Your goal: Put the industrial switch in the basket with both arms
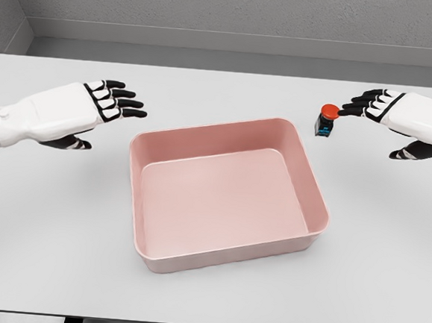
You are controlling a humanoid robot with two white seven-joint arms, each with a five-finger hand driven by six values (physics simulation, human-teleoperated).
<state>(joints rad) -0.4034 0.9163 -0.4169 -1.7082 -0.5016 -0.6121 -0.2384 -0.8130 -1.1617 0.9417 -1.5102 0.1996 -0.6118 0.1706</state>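
Nearest me on the white table (44, 253) sits the pink basket (313, 185), a shallow rectangular tub turned slightly askew, nothing lying inside it. Beyond its left rim my left hand (93, 107) hovers over the table, fingers stretched out and relaxed, gripping nothing. Farther back on the right, just past the basket's far right corner, the industrial switch (325, 120) stands on the table, a small dark block with a red button on top. My right hand (399, 116) reaches toward it with fingers extended, one fingertip at the red button, not closed around it
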